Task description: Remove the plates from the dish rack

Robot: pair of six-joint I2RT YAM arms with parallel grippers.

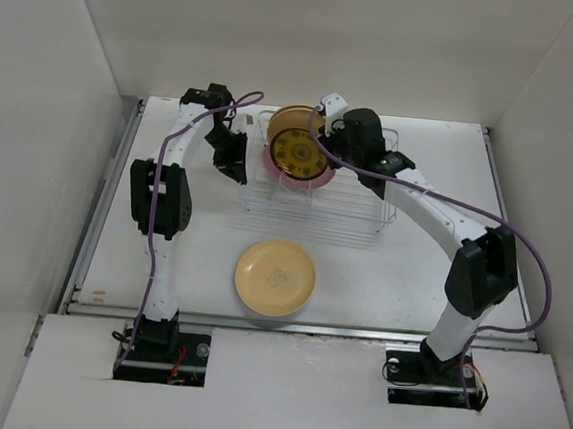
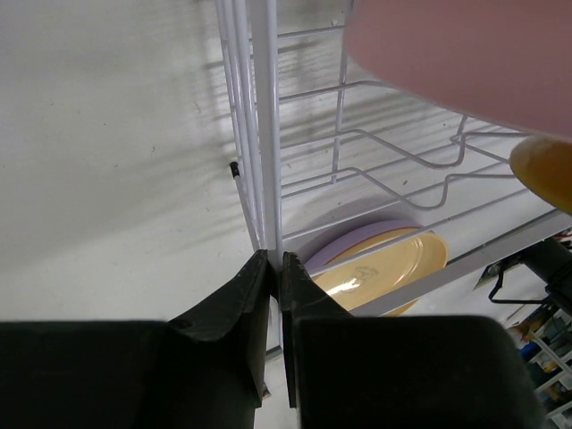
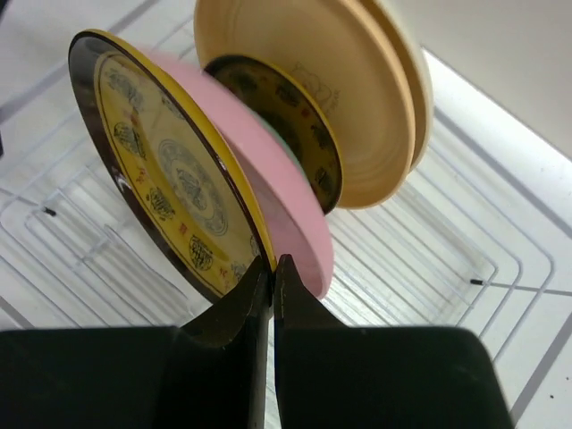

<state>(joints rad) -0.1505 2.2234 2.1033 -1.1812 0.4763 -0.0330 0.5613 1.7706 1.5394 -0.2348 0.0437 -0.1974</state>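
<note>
Brown-gold plate (image 3: 170, 179) stands upright at left end of rack (image 1: 338, 204), with pink plate (image 3: 286, 206) and cream plate (image 3: 357, 98) behind it. Right gripper (image 3: 273, 261) is clamped on its upper rim. Left gripper (image 2: 274, 259) is pinched on the rack's left edge. Yellow plate (image 1: 276, 277) lies on desk (image 1: 412, 276) near rack, stacked on lavender plate (image 2: 344, 243).

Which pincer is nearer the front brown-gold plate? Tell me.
Right. The right pincer is shut on the front brown-gold plate; the left pincer grips the dish rack at its corner.
</note>
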